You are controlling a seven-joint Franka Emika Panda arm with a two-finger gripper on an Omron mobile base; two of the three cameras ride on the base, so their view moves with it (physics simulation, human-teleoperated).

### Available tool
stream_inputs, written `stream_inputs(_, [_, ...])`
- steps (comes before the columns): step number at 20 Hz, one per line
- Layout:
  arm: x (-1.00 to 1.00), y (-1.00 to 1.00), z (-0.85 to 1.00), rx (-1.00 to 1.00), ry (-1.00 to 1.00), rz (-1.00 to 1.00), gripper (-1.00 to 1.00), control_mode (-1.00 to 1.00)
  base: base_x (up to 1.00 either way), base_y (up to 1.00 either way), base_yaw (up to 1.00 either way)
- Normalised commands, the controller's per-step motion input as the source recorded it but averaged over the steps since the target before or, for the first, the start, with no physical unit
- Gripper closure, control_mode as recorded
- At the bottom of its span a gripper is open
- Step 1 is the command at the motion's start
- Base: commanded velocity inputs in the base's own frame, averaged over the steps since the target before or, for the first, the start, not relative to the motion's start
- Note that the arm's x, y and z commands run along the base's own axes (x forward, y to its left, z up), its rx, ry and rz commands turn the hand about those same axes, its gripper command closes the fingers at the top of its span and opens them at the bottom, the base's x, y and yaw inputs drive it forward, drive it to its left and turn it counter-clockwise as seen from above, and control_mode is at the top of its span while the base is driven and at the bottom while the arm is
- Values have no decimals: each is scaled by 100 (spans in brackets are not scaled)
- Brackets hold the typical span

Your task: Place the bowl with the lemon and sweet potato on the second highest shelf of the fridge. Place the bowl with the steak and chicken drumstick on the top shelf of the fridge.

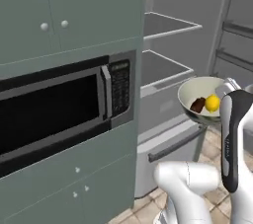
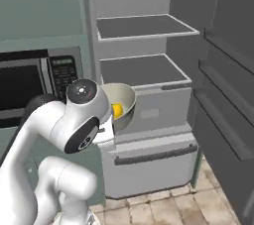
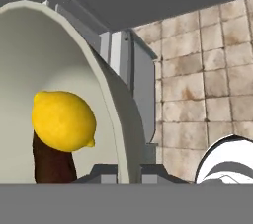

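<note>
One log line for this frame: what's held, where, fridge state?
held: bowl with lemon, dark item | gripper: shut on bowl rim | position: before open fridge | shelves: bare

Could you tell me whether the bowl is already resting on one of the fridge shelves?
No, the bowl hangs in front of the fridge, below and clear of both bare shelves.

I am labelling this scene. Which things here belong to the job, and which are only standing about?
Job: bowl, lemon and dark brown piece in it, fridge, top shelf, second shelf.
Not the job: microwave, cupboards, tiled floor.
</note>
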Motion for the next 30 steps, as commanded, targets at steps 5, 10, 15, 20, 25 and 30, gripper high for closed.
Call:
stream_inputs(5, [0, 0, 0, 0, 0, 0, 100, 100, 7, -78, 73])
stream_inputs(10, [0, 0, 0, 0, 0, 0, 100, 100, 0, -92, 57])
stream_inputs(15, [0, 0, 0, 0, 0, 0, 100, 100, 12, -59, 25])
stream_inputs(20, [0, 0, 0, 0, 0, 0, 100, 100, 40, -52, 5])
stream_inputs(25, [0, 0, 0, 0, 0, 0, 100, 100, 78, -2, -1])
stream_inputs(30, [32, -13, -16, 0, 0, -3, 100, -100, 53, 0, 0])
